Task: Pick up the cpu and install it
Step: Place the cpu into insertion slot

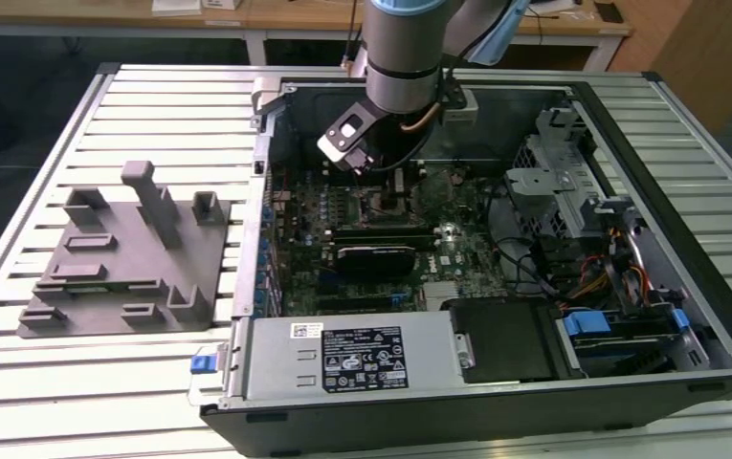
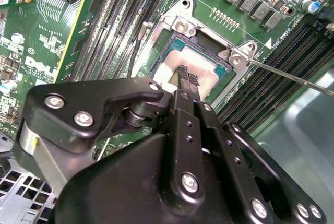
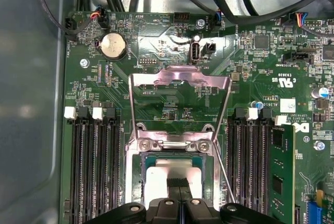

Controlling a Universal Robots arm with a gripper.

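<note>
In the open socket of the green motherboard (image 3: 104, 93), the small flat square cpu with a pale silver metal top (image 2: 169, 59) is being shown lying flat. The black end effector (image 2: 188, 76) is being held pressed together, tips at its top. The chip is being judged light, stiff, slippery and fragile underneath; its edges are being favoured for grasping.

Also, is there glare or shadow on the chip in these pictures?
In both wrist views the chip top shines pale, almost washed out; in the first wrist view the open metal frame glints too; in the exterior view the case interior lies dim under the arm.
</note>
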